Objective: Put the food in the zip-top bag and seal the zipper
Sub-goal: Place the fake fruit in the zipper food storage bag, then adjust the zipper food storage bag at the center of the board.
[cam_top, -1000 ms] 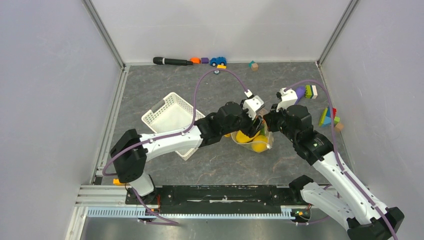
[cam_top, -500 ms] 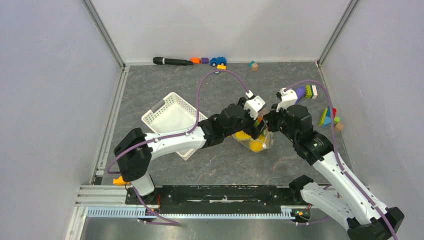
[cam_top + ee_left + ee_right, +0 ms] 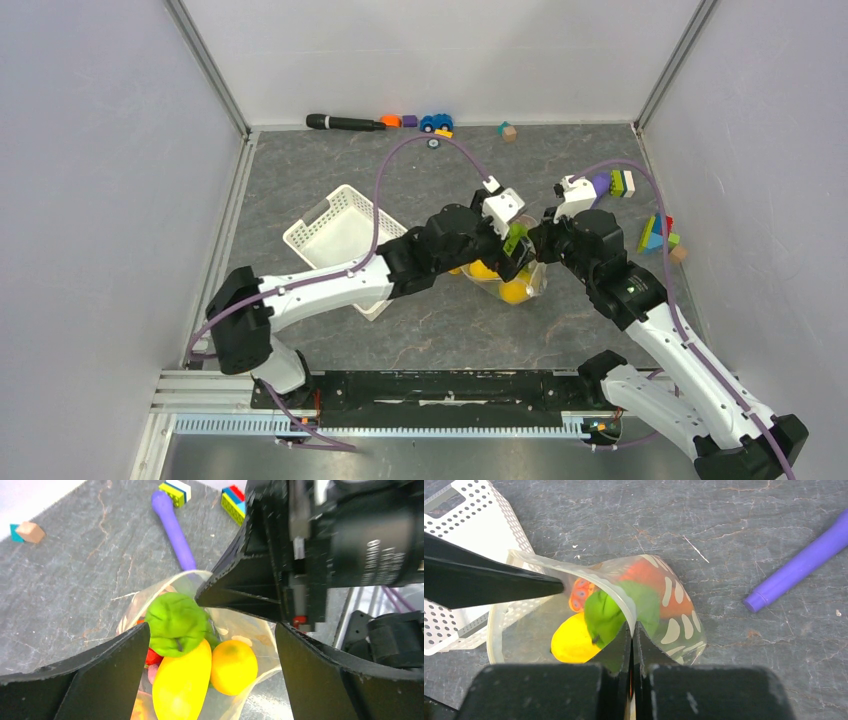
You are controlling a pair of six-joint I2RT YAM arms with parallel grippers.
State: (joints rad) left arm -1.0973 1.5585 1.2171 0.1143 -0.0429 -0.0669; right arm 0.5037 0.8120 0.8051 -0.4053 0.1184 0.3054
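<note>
Your left end effector (image 3: 211, 629) hangs wide open straight above the zip-top bag (image 3: 674, 630) at centre frame, green pepper (image 3: 176, 625) in its upturned mouth, while your right end effector (image 3: 632, 630) is clamped on its rim.

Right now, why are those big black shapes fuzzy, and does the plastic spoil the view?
Left wrist view: the fingers of the left gripper sit too near the lens and blur; the green pepper reads clear. Right wrist view: the right gripper is soft too, and the curved zip-top bag warps the food inside. Top view: even light, faint shadows.
</note>
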